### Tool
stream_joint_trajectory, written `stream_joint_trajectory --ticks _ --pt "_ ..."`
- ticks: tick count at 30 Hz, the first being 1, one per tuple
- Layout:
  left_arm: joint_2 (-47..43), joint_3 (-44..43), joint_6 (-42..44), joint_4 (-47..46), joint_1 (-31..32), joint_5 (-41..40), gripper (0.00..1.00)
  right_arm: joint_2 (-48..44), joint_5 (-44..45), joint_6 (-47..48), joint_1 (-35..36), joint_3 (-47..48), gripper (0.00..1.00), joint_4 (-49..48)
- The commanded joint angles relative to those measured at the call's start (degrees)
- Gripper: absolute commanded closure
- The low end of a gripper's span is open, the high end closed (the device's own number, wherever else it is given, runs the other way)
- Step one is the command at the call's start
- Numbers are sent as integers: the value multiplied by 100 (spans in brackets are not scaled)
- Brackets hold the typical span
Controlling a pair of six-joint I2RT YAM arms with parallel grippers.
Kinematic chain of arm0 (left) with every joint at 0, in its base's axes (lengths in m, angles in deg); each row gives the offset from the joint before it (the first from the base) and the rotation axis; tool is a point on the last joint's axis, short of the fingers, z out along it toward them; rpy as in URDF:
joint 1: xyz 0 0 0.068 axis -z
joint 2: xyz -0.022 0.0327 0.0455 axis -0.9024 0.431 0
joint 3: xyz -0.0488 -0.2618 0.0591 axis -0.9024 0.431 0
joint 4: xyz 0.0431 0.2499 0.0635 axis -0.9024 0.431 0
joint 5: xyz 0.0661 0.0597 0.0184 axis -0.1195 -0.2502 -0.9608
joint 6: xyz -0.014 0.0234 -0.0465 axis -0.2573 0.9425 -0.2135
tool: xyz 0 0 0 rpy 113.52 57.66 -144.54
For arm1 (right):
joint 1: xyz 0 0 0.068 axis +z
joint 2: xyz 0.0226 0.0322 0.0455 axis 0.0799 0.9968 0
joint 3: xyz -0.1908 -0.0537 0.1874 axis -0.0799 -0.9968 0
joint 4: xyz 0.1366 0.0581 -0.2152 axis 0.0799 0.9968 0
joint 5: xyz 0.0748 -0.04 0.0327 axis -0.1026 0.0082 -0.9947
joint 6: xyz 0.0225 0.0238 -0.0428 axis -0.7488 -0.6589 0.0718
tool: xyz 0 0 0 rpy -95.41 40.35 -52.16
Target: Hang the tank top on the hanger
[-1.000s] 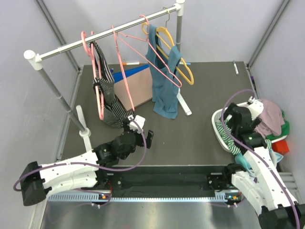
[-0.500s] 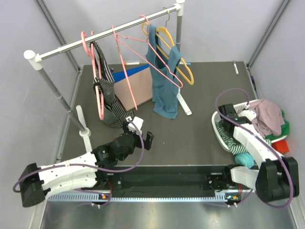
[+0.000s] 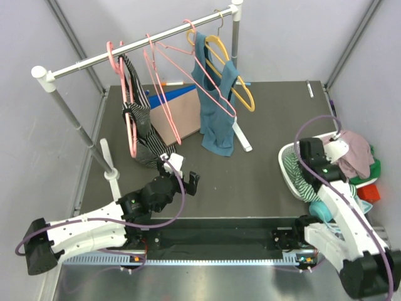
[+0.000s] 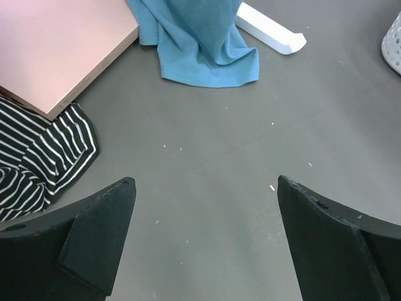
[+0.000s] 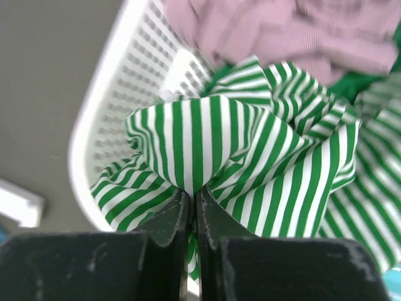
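Green-and-white striped tank top of soft fabric (image 5: 250, 144) lies bunched in the white perforated plastic basket (image 5: 125, 81) at the table's right edge, spilling over the rim just beside a crumpled mauve-pink garment (image 5: 301, 31). The right pincer (image 5: 193, 197) is clenched on a raised fold of that striped cloth, its two dark fingers pressed together from below with the fabric puffing up directly above the tips. Well apart from the top, the left pincer (image 4: 205, 182) stands released, fingers spread wide over the dark grey tabletop (image 4: 207, 125) near a teal-blue top's hem (image 4: 207, 56).
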Motion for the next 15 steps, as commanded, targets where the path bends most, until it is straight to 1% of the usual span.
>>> stream_joint_trajectory --ticks 1,2,4,5,7,8,9,13,15 --pt "-58 48 -75 -226 -19 -156 1 -1003 268 1003 -58 836 100 -508" --pt "-66 48 -75 -226 -19 -173 1 -1154 120 1344 -58 950 100 -640" --pt "-31 48 -66 -235 -19 -191 1 -1461 -179 1706 -58 1258 100 -1123" --pt "-22 56 -66 -244 -19 -165 1 -1559 -929 2212 -58 1329 100 -1577" --pt "-31 48 -23 -331 -19 -43 1 -1857 -1898 2690 -58 1391 100 -2141" --pt "-31 56 -5 -366 -19 28 1 -1928 -2469 2631 -49 1374 100 -2544" --pt "-14 48 21 -375 -19 11 1 -1973 -2657 2587 -49 1391 100 -2635" --pt "127 -84 -14 -209 -19 -86 1 -1929 -3141 2481 -49 1593 100 -2399" --pt "153 -84 4 -226 -19 -51 1 -1920 -3693 2455 -49 1445 100 -2478"
